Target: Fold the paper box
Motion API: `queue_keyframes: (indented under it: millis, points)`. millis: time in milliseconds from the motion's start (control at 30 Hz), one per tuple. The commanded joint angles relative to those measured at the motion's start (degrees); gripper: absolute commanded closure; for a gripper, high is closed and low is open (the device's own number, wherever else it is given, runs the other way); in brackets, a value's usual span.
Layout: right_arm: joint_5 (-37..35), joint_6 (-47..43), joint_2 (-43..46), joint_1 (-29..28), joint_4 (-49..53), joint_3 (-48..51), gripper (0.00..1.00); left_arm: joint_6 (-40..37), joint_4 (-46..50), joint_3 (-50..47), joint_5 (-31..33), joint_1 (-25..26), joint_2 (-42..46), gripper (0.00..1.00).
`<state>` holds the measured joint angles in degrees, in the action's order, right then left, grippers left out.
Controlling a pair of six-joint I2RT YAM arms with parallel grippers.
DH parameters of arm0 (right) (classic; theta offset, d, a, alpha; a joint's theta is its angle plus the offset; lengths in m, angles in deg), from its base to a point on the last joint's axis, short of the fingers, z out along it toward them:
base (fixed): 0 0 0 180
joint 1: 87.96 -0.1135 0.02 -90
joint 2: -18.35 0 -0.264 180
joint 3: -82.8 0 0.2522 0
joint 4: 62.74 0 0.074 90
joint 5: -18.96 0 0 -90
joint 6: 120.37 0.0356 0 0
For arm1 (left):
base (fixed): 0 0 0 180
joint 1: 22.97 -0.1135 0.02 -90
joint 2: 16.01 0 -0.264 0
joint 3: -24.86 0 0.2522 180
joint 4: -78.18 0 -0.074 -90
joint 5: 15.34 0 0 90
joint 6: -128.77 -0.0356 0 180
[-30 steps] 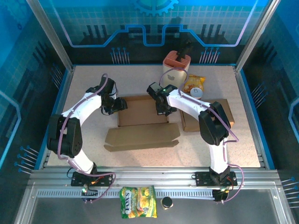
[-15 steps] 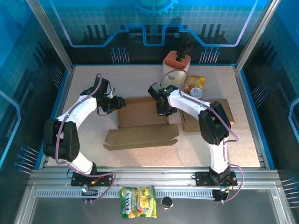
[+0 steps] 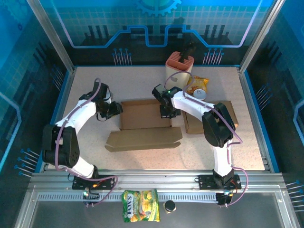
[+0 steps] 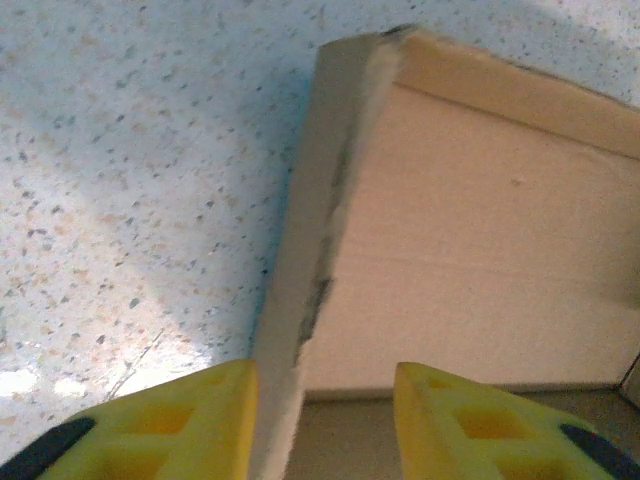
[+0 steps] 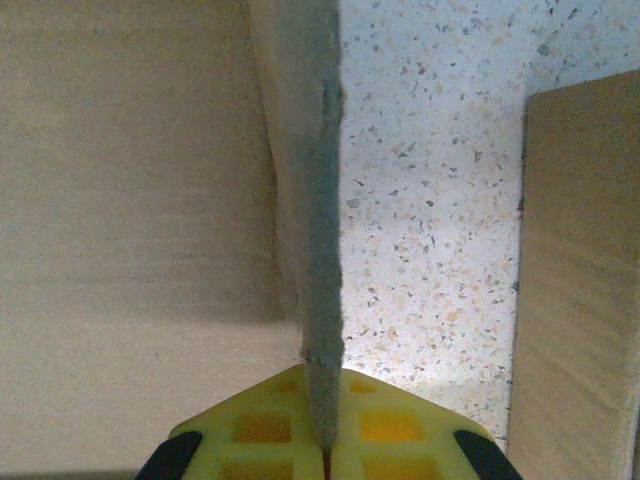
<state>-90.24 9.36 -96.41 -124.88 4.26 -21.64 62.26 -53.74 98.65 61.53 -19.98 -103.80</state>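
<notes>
The paper box (image 3: 145, 114) lies in the middle of the surface (image 3: 95, 85), between the two arms. It is brown and open on top. Its long flap (image 3: 142, 139) lies flat on the near side.

The left gripper (image 3: 116, 110) is at the left wall of the box. In the left wrist view, its yellow fingers (image 4: 160, 420) stand one on each side of the left wall (image 4: 310, 280). The wall touches the outer finger, but there is a gap to the inner one. So this gripper is loose and not squeezing.

The right gripper (image 3: 165, 112) is at the right wall of the box. In the right wrist view, it is clenched tight on the thin right wall (image 5: 318, 200), grasping the paper box.

A second brown box (image 3: 230, 111) sits near the right side. A yellow snack bag (image 3: 197, 85) lies behind it.
</notes>
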Motion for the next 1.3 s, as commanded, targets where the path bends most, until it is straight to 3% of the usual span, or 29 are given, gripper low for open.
queue_keyframes:
  millis: [0,200,300,467,767,1267]
  points:
    - [0.97,0.93,0.23,0.96,-0.23,0.85,1.0,1.96,-4.99,-3.56,-6.26,-3.14,2.25,0.64]
    - [2.98,-0.04,-0.19,1.66,-1.14,1.55,1.0,2.73,-13.52,-7.77,-18.82,-6.43,2.02,0.66]
    - [3.7,-0.39,-0.26,2.13,-1.5,2.14,1.0,3.05,-15.18,-9.17,-21.68,-7.57,1.24,0.68]
    - [4.3,-0.53,-0.03,2.38,-2.0,2.65,1.0,3.17,-14.97,-10.34,-23.29,-9.86,-0.75,0.73]
    - [4.7,-0.61,-0.59,2.39,-1.92,2.17,1.0,3.1,-18.3,-10.97,-28.67,-10.54,-4.29,0.73]
    - [4.85,-0.7,-0.73,2.39,-1.94,1.99,1.0,1.07,-16.48,-10.66,-27.66,-10.55,-6.43,0.74]
